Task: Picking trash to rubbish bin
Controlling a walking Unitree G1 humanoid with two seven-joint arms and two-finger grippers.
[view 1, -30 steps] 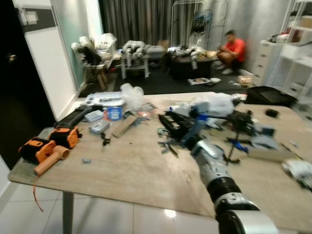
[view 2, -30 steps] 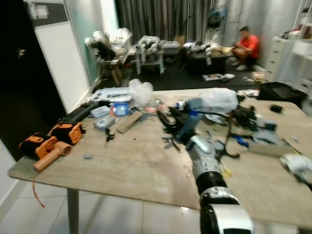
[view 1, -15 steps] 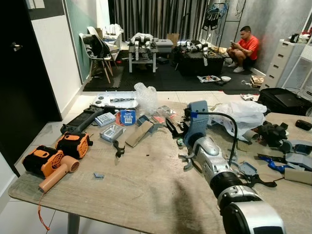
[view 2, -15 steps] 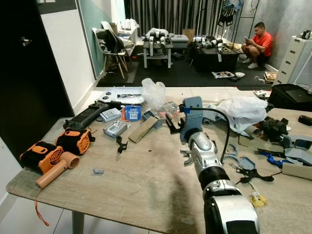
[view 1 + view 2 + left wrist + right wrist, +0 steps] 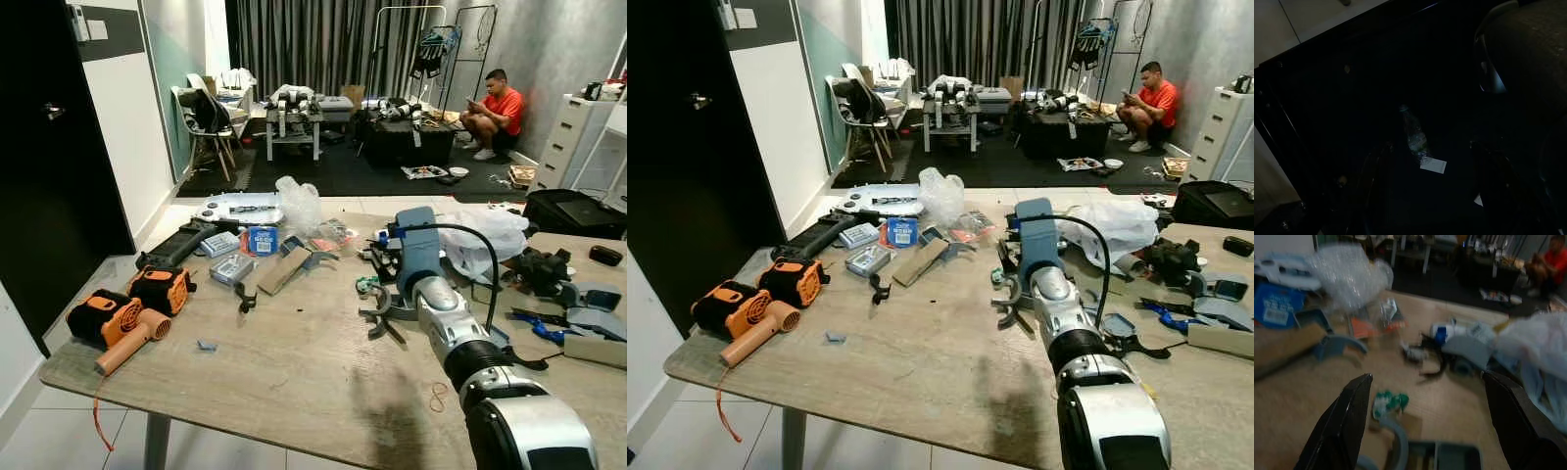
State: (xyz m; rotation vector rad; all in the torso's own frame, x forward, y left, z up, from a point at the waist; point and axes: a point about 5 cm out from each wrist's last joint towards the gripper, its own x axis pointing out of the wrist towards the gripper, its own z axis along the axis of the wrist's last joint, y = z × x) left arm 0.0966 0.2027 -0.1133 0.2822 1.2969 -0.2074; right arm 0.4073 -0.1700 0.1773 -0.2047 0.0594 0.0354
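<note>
Right arm extended forward over the table (image 5: pixel 294 352), right gripper (image 5: pixel 1430 426) with jaws wide apart, green-and-white wrapper (image 5: pixel 1390 403) lying between them.

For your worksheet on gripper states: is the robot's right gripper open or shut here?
Open. In the right wrist view, the right gripper has its black fingers spread wide apart above the wooden table, gripping nothing.

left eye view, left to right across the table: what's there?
Orange blower → black-and-orange tool → blue-labelled packet → clear crumpled plastic → right gripper → white plastic bag → grey flat piece.
</note>
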